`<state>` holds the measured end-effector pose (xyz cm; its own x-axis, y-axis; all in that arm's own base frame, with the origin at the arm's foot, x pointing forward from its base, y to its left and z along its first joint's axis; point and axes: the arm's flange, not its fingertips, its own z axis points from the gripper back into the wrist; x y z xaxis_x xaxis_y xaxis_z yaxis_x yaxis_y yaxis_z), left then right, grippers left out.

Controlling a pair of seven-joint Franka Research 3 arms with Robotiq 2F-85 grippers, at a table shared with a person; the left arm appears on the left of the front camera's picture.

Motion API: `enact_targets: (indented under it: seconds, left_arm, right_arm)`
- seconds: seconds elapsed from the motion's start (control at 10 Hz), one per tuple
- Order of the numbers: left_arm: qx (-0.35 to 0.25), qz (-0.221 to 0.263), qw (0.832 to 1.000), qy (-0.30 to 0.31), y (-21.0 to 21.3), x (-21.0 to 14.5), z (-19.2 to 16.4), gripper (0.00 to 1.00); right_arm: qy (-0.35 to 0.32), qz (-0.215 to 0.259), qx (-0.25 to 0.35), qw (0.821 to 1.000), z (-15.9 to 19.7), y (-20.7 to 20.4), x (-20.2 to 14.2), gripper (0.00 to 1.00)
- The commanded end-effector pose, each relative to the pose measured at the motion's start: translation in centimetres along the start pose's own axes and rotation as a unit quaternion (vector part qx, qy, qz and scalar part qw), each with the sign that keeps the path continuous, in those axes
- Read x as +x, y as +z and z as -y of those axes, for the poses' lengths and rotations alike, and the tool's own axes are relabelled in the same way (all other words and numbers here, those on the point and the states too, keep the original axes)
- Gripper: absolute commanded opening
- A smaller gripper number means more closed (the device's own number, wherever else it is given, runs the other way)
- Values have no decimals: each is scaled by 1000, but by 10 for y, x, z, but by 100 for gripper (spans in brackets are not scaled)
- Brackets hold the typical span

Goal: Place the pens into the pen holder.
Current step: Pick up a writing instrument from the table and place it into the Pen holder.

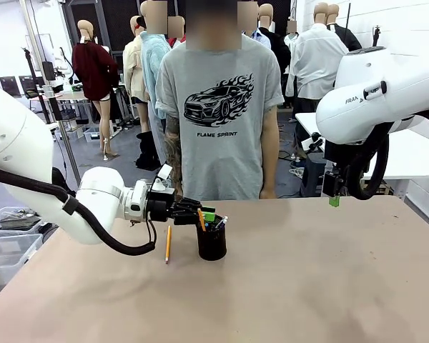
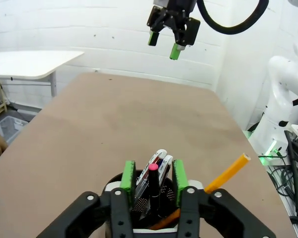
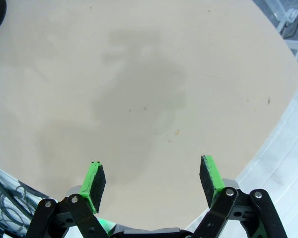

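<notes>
The black mesh pen holder point(image 1: 211, 244) stands left of the table's middle. An orange pencil point(image 2: 229, 173) leans out of it. A black pen with a red tip point(image 2: 152, 174) and silvery-white pens point(image 2: 162, 159) stand inside. My left gripper point(image 1: 206, 214) hovers at the holder's rim point(image 2: 113, 184). Its green pads point(image 2: 128, 181) sit either side of those pens, wider apart than one pen. A yellow pencil point(image 1: 168, 244) lies on the table just left of the holder. My right gripper point(image 1: 334, 199) hangs open and empty above the far right of the table point(image 3: 151, 176).
A person in a grey T-shirt point(image 1: 214, 107) stands at the far edge, hands off the table. Plastic bins point(image 1: 7, 239) sit beside the table at the left. Bare tabletop point(image 1: 322, 286) spreads to the right and front of the holder.
</notes>
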<state>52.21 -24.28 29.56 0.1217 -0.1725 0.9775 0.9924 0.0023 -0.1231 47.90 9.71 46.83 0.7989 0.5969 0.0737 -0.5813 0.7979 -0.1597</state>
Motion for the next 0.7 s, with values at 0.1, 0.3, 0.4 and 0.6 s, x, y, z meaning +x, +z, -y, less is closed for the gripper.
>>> enact_targets:
  seconds: [0.1,0.3,0.4,0.6]
  left_arm:
    - [4,-13,1000,-10,16,15,10,48]
    - [44,-31,998,10,47,39,6,48]
    - [80,-35,996,28,73,58,2,48]
    - [125,-79,985,85,117,89,18,48]
  right_arm:
    - [-4,-1,-1,1000,0,0,0,94]
    - [-4,-1,-1,1000,0,0,0,94]
    - [-4,-1,-1,1000,0,0,0,94]
    - [-4,-1,-1,1000,0,0,0,94]
